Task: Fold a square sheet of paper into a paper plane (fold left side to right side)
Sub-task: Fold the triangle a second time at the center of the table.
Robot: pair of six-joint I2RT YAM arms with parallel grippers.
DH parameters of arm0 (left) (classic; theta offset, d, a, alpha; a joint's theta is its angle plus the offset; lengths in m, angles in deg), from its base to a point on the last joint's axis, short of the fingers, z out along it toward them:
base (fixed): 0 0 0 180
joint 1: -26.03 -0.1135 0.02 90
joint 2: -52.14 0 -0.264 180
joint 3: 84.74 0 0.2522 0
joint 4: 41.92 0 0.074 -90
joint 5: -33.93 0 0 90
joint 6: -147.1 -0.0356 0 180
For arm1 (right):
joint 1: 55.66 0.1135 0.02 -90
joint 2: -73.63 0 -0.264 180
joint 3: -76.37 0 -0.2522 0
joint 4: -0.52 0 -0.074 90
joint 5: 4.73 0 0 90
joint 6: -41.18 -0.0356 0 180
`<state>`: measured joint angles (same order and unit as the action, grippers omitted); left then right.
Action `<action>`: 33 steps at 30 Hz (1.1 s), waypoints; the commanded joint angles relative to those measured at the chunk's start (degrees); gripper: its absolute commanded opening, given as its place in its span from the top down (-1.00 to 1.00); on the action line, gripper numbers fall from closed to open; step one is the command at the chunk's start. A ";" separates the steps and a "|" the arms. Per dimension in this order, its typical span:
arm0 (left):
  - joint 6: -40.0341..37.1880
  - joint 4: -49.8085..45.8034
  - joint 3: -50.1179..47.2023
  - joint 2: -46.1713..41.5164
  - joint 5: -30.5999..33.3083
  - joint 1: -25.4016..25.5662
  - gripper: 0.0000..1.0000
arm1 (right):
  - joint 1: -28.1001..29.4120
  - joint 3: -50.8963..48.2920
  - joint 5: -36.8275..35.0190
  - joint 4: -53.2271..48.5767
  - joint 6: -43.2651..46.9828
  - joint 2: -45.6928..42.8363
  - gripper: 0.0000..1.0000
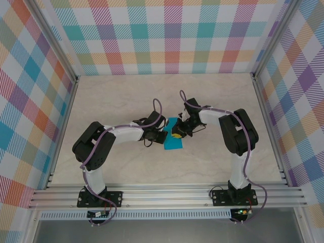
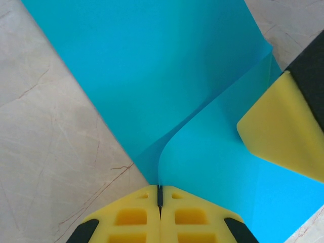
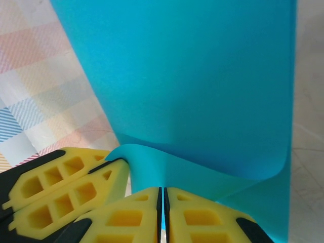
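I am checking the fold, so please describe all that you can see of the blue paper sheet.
The square sheet of paper is thin, plain, bright cyan, unmarked. It lies in the middle of the table, partly lifted and curved, not yet creased flat. The left gripper, shut, pinches its raised edge, and the right gripper, slightly open, is close beside it.

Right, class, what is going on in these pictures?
Two robot arms are folding a blue paper in the middle of the table. The left hand is shut on one edge of it, the right hand is slightly open close by, and the sheet bends up between them. It is not yet creased flat.
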<state>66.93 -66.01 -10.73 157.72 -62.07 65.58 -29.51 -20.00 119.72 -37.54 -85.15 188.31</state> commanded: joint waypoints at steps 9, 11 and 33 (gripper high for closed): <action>0.00 -0.75 1.45 2.05 -1.22 -0.55 1.00 | 0.38 0.45 -1.95 -2.86 2.52 1.08 0.78; 0.01 -0.83 1.62 2.15 -1.20 -0.53 1.00 | 0.39 0.29 -2.45 -3.04 2.80 1.17 0.78; 0.72 -1.97 3.08 1.63 -0.13 -0.53 0.95 | 0.46 -2.04 -4.88 -3.82 3.99 3.22 0.78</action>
<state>66.95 -67.98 -9.04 158.57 -62.05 65.58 -29.35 -20.11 117.25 -39.03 -82.40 189.03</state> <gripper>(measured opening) 0.033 0.108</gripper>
